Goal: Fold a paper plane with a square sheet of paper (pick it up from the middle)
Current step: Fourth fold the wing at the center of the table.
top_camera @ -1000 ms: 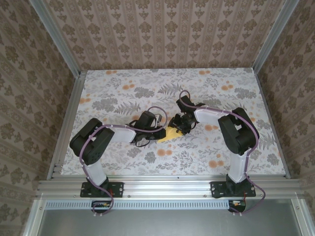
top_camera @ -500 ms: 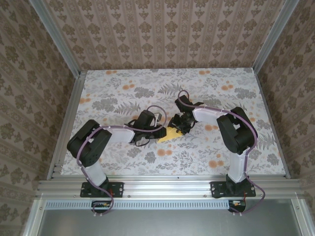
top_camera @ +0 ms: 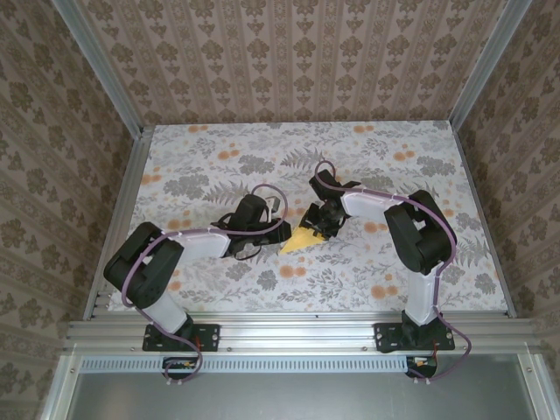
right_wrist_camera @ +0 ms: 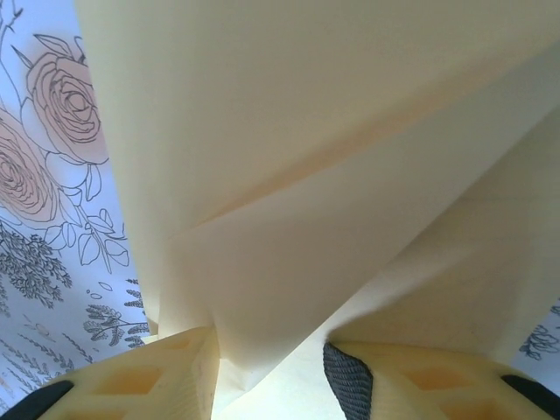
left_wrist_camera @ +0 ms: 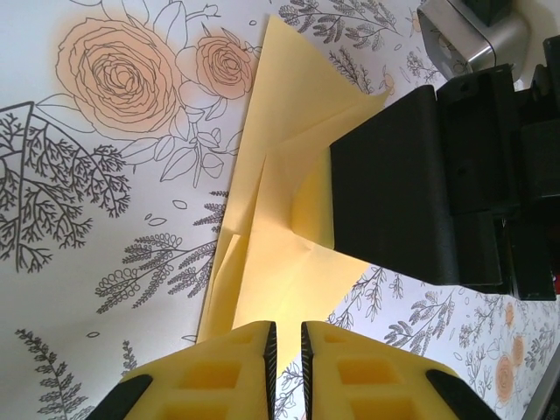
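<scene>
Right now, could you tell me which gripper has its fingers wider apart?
The right gripper: a fold of the yellow paper sits between its spread fingers, while the left gripper shows only a narrow slit between its own.

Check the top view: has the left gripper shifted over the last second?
Yes. The left gripper has lifted a little, up away from the yellow paper.

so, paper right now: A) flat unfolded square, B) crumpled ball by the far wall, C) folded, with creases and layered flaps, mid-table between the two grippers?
C: the paper shows creases and overlapping layers in the left wrist view, and from above it is a small wedge in the middle of the table.
</scene>
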Motion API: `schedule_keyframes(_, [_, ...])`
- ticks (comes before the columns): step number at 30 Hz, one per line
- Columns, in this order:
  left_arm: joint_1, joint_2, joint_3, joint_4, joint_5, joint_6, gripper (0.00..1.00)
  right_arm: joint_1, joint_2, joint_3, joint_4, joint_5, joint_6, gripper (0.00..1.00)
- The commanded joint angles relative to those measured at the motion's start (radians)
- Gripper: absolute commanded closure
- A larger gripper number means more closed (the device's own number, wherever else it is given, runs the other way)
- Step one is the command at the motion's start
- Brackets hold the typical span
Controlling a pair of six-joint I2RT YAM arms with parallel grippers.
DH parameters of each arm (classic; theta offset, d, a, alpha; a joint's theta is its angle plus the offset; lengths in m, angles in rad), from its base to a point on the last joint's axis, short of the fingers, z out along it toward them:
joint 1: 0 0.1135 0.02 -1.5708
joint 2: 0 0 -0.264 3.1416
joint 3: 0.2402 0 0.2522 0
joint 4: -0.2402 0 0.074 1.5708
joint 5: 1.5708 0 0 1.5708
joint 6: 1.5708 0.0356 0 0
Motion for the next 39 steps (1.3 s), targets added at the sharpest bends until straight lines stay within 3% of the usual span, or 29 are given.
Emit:
schedule_keyframes(1, [0.002,0.012,-0.008,0.017,0.002,-0.019,0.82,0.003,0.265,-0.127,-0.104,0.246,-0.014,0.56])
schedule_keyframes(25, [-0.011,0.1,0.008,0.118,0.11,-0.046,0.85,0.019,0.312,-0.092,-0.143,0.293,-0.037,0.42])
schedule_keyframes(39, [-0.028,0.128,0.009,0.134,0.136,-0.032,0.86,0.014,0.348,-0.092,-0.136,0.271,0.015,0.45])
